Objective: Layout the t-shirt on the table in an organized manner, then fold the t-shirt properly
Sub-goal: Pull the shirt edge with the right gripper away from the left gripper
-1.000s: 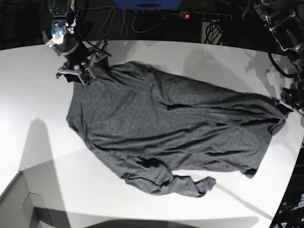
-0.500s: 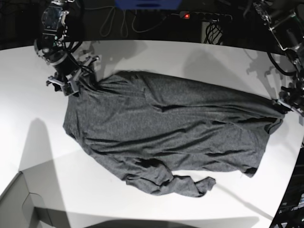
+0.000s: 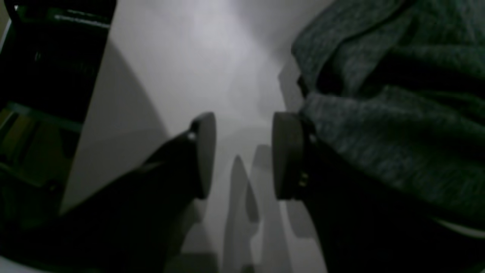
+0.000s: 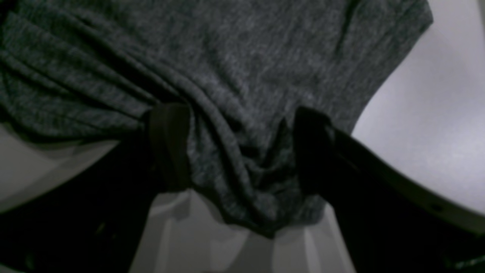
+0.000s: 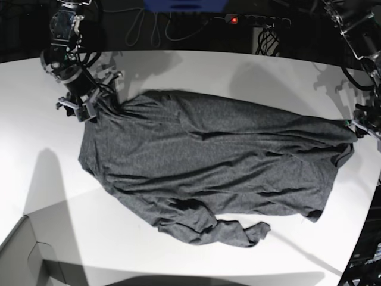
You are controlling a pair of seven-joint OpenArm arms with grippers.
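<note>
The dark grey t-shirt [image 5: 214,161] lies spread lengthwise across the white table [image 5: 196,65], with a crumpled sleeve at its near edge. My right gripper [image 5: 89,104] sits at the shirt's far-left corner. In the right wrist view its jaws stand wide, and a bunch of the t-shirt [image 4: 242,76] lies between the fingers [image 4: 168,144]. My left gripper [image 5: 359,126] is at the shirt's right end. In the left wrist view the gripper [image 3: 244,151] is open with only bare table in the gap. The t-shirt [image 3: 398,113] rests against the outside of the right finger.
A grey box corner [image 5: 24,256] pokes in at the near left. The table's curved edge runs close to the left gripper at the right. Behind the far edge, cables and a power strip [image 5: 256,20] with a red light lie in the dark.
My right gripper has moved left and slightly toward the near edge, and the shirt's left corner went with it, so the cloth now lies more stretched out. The left gripper has barely shifted.
</note>
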